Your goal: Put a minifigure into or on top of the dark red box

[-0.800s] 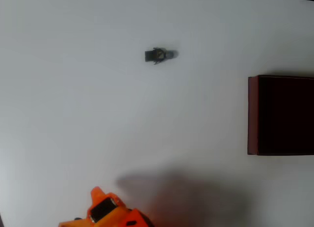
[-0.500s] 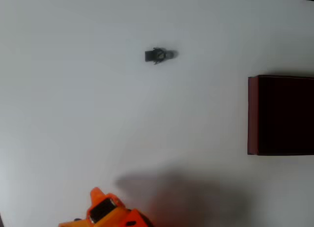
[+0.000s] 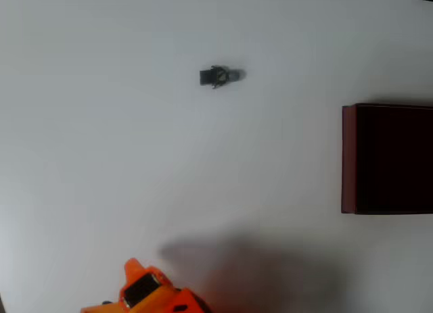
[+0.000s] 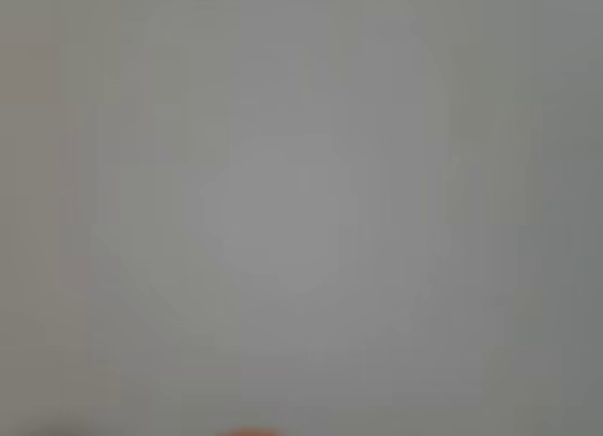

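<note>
In the overhead view, the minifigure (image 3: 221,76) is lying flat on the white table (image 3: 101,157), up in the top middle part, with its black legs pointing left and its grey round head pointing right. Nothing is touching it. The dark red box (image 3: 387,159) is sitting at the right edge of the picture — its red wall is showing along its left side and its inside is looking almost black. The box and the little figure are well apart, and the figure is lying up and to the left of the box. At the bottom, a bit left of the middle, 1 orange arm (image 3: 150,294) is poking into the picture, far from both things, and a soft grey shadow (image 3: 257,269) is spreading on the table to its right. I cannot tell if the gripper is open or closed, because its fingers are not showing clearly. The wrist view is showing a blurry grey surface — with a tiny orange bit at its bottom edge.
</note>
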You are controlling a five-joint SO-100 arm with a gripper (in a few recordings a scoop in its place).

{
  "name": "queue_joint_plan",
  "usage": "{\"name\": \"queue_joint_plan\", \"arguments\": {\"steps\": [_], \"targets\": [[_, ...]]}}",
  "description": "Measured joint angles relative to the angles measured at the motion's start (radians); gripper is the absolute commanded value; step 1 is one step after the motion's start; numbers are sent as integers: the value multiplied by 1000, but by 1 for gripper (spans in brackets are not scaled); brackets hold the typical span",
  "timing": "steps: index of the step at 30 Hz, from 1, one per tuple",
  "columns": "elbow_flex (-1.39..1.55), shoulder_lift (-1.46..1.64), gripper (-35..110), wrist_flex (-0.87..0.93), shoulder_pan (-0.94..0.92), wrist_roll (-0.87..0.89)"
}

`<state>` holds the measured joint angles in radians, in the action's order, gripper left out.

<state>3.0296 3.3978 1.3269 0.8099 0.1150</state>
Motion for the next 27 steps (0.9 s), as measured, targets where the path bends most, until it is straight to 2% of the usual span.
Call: {"name": "queue_joint_plan", "arguments": {"steps": [6,8,12,14,17,19,23,27], "targets": [[2,0,0,-23,-34,31],[2,0,1,-75,-58,44],[17,0,3,-229,17,-57],[14,-2,5,-307,-15,15],[6,-8,9,-311,-109,147],[-3,-34,13,-324,-179,172],[-155,-255,14,-325,-273,186],[-440,-680,13,-249,-354,153]]}}
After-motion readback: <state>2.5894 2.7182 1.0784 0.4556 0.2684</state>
